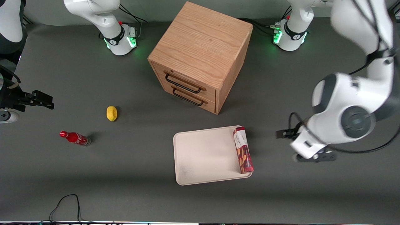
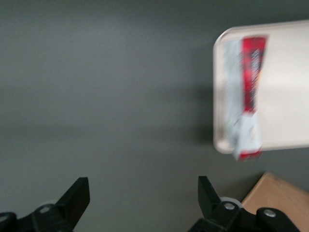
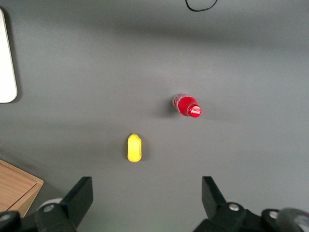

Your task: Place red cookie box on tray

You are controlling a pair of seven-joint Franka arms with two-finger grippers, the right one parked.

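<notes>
The red cookie box (image 1: 243, 150) lies flat on the cream tray (image 1: 203, 153), along the tray's edge toward the working arm. Its white label end points to the cabinet and reaches over the rim. The left wrist view shows the same box (image 2: 251, 72) on the tray (image 2: 285, 87). My left gripper (image 1: 292, 134) hovers over bare table beside the tray, toward the working arm's end and apart from the box. In the wrist view the gripper (image 2: 143, 186) is open, with only grey table between its fingers.
A wooden drawer cabinet (image 1: 200, 53) stands farther from the front camera than the tray, its corner (image 2: 280, 198) close to my gripper. A yellow lemon (image 1: 111, 113) and a small red soda bottle (image 1: 75, 138) lie toward the parked arm's end. A black cable (image 1: 67, 203) loops near the front edge.
</notes>
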